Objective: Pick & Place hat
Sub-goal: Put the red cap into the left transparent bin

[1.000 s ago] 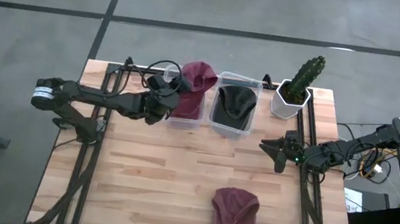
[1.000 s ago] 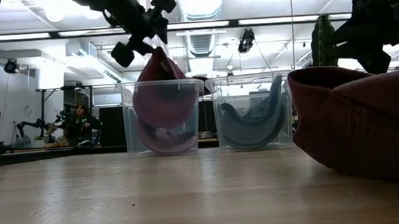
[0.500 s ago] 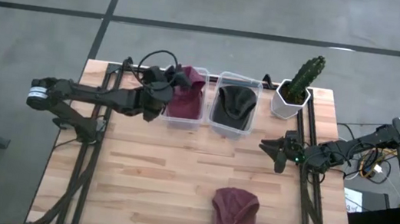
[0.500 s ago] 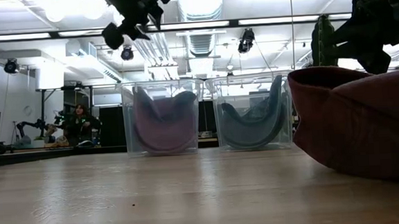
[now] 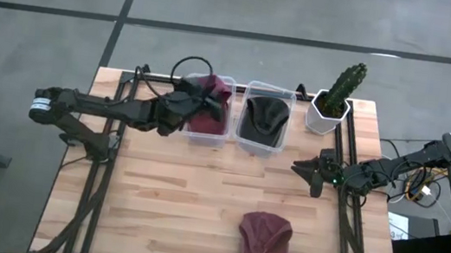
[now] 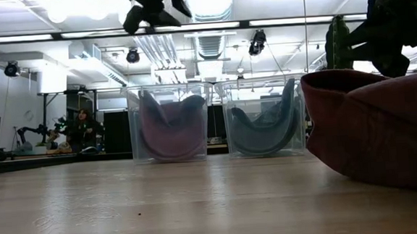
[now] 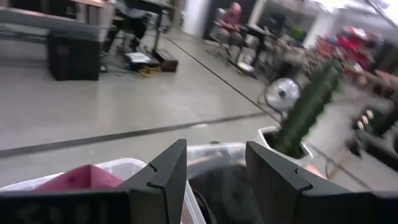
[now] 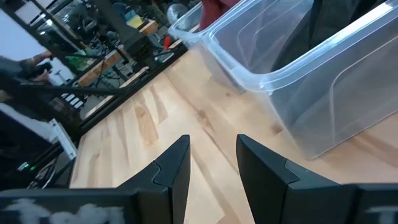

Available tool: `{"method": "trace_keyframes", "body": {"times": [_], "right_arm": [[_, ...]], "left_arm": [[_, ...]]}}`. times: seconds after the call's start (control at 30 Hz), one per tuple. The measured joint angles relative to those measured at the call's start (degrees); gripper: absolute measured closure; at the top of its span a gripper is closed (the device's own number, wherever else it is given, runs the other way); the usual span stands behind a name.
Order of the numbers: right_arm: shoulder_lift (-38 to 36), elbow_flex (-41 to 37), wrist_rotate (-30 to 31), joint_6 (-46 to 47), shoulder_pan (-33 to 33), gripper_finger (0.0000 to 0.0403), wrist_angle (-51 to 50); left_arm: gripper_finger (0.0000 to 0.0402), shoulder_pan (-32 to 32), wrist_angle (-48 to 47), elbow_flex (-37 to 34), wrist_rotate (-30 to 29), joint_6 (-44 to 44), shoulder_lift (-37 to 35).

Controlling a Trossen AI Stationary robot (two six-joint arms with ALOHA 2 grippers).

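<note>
A maroon hat [image 5: 209,107] lies slumped inside the left clear bin [image 5: 207,133]; it shows there in the low view too [image 6: 169,127]. A dark hat [image 5: 263,117] fills the right clear bin [image 6: 263,117]. A second maroon hat [image 5: 264,243] rests crown up on the table near its near edge, large in the low view [image 6: 372,129]. My left gripper [image 5: 202,102] hovers open above the left bin, high in the low view [image 6: 154,4], touching nothing. My right gripper [image 5: 300,167] waits open over the table's right side.
A cactus in a white pot [image 5: 337,96] stands at the far right corner, beside the right bin. Bare wood [image 5: 172,198] spreads between the bins and the near hat. Dark rails run along both sides of the table.
My left gripper let go of the maroon hat, which dropped from standing above the rim down into the left bin. The gripper then rose and swung a little toward the table's right, over the bin.
</note>
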Motion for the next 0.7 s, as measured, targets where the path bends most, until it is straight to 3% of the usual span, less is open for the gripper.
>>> {"method": "trace_keyframes", "body": {"times": [0.2,0.5,0.7], "right_arm": [[0.0,0.0,-1.9,0.2,0.0,0.028,0.0],[0.0,0.0,-2.9,3.0,0.0,0.028,0.1],[0.0,0.0,-6.8,3.2,0.0,0.028,0.3]], "left_arm": [[0.0245,-2.8,-12.9,0.3,0.6,-1.6,-2.8],[0.0245,-7.8,-42.2,0.2,0.6,-17.5,-8.8],[0.0245,-10.5,-53.3,-1.8,-1.0,-29.2,-11.6]]}}
